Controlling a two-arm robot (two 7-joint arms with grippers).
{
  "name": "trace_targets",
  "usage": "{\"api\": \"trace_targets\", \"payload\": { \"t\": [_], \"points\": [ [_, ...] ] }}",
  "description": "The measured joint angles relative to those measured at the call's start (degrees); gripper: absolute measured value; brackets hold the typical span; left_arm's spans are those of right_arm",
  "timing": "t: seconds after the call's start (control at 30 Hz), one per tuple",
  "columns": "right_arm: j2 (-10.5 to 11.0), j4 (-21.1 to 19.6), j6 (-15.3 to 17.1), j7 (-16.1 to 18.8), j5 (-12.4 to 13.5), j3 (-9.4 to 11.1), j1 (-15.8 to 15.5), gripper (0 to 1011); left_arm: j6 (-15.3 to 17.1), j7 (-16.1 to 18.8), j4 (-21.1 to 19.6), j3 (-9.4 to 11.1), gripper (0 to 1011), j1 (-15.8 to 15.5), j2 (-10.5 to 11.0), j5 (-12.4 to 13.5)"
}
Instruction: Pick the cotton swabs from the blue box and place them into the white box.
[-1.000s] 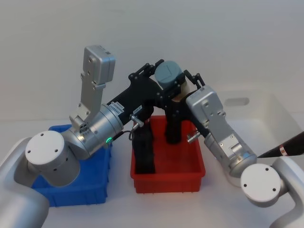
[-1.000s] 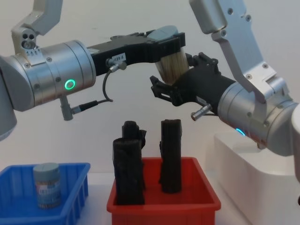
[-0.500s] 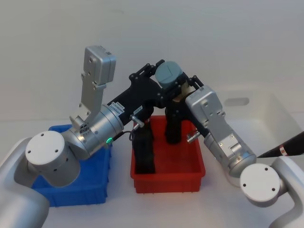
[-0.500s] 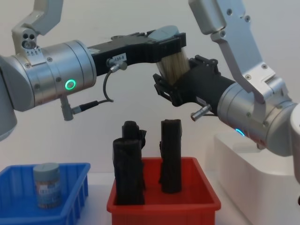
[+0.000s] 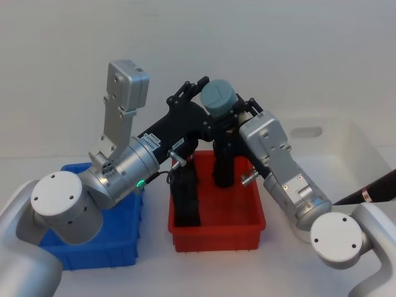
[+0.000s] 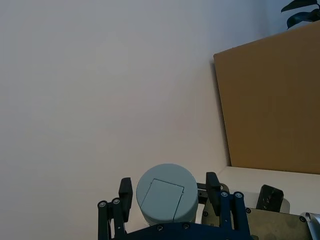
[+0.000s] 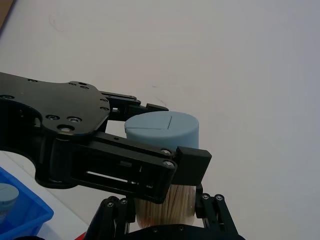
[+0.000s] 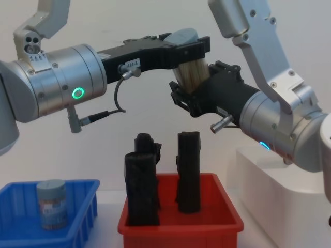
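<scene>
Handover in progress above the red bin (image 8: 181,222). A jar of cotton swabs (image 8: 189,62) sits between both claws. The left claw (image 8: 192,47) brackets the lid, its fingers looking wide apart; the right claw (image 8: 192,95) is closed on the jar's lower body. Judgement: the left claw should clear fully before the right arm carries the jar to the white box (image 5: 352,145). The chest view shows a second jar (image 8: 51,203) in the blue box (image 8: 77,206), hidden in the head view.
</scene>
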Motion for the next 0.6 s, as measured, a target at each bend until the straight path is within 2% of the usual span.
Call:
{"api": "trace_targets", "payload": {
  "t": [0.1, 0.13, 0.43, 0.6],
  "points": [
    [0.0, 0.0, 0.0, 0.0, 0.0, 0.0, 0.0, 622, 0.0, 0.0, 0.0, 0.0, 960, 0.0, 0.0, 0.0],
    [0.0, 0.0, 0.0, -0.1, 0.0, 0.0, 0.0, 622, 0.0, 0.0, 0.0, 0.0, 1003, 0.0, 0.0, 0.0],
    [0.1, 0.7, 0.5, -2.7, 0.6, 0.6, 0.2, 622, 0.0, 0.0, 0.0, 0.0, 1003, 0.0, 0.0, 0.0],
    [0.1, 1.3, 1.3, -5.5, 1.7, 1.3, 0.4, 622, 0.0, 0.0, 0.0, 0.0, 1003, 0.0, 0.0, 0.0]
  ]
}}
